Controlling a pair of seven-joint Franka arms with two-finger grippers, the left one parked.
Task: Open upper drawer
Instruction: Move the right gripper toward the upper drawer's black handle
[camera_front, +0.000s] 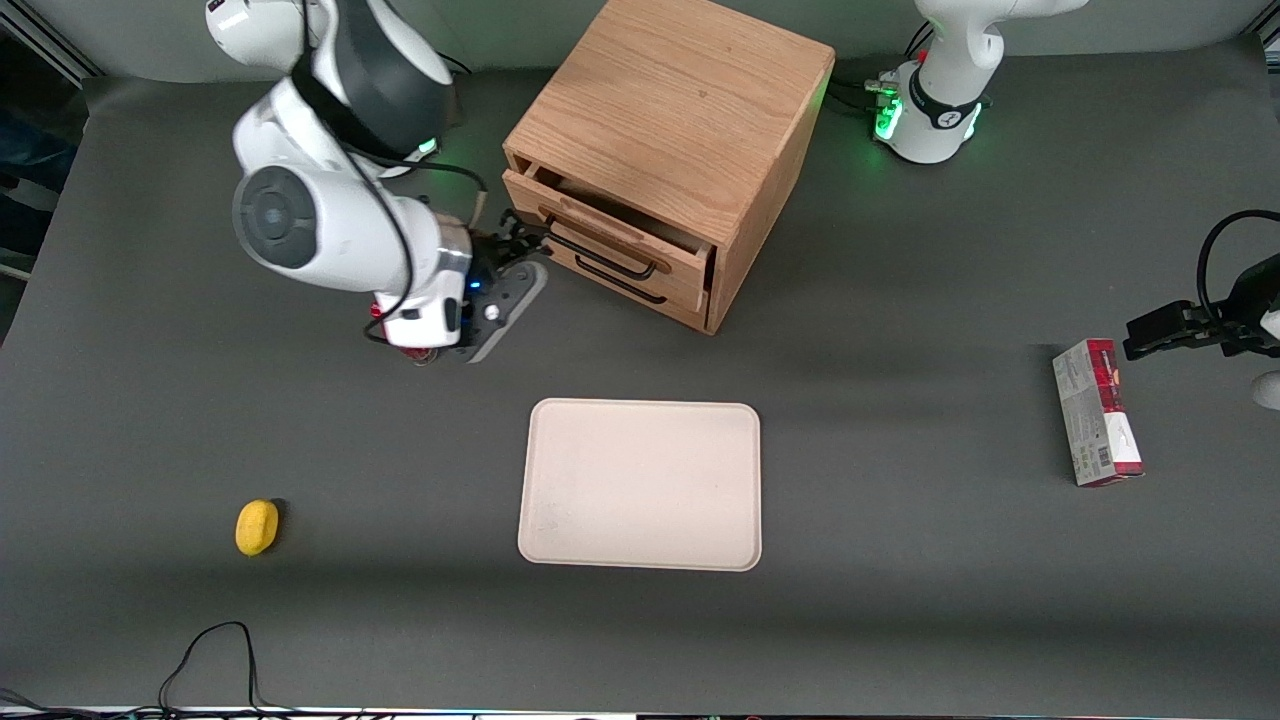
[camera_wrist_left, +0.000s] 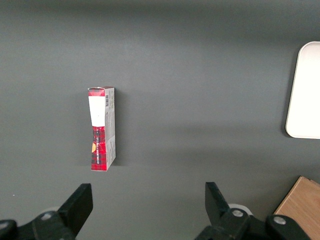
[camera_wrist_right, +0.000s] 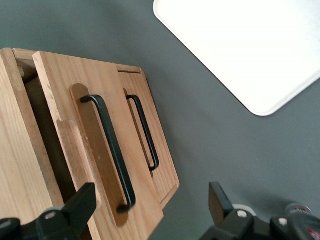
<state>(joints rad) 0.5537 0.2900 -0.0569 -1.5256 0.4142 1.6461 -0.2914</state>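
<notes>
The wooden cabinet (camera_front: 680, 120) stands on the table, farther from the front camera than the tray. Its upper drawer (camera_front: 612, 232) (camera_wrist_right: 65, 120) is pulled out a little, with a dark gap showing above its front. A thin black bar handle (camera_front: 600, 258) (camera_wrist_right: 112, 145) runs across that front. The bottom drawer (camera_wrist_right: 162, 160) with its own black handle (camera_wrist_right: 145, 132) sits flush beneath. My right gripper (camera_front: 515, 238) (camera_wrist_right: 151, 197) is open in front of the upper drawer, at the handle's end toward the working arm. That end lies between the fingers, untouched.
A pale rectangular tray (camera_front: 640, 485) (camera_wrist_right: 250, 45) lies nearer the front camera than the cabinet. A small yellow object (camera_front: 257, 526) sits toward the working arm's end. A red and white box (camera_front: 1095, 410) (camera_wrist_left: 101, 130) lies toward the parked arm's end.
</notes>
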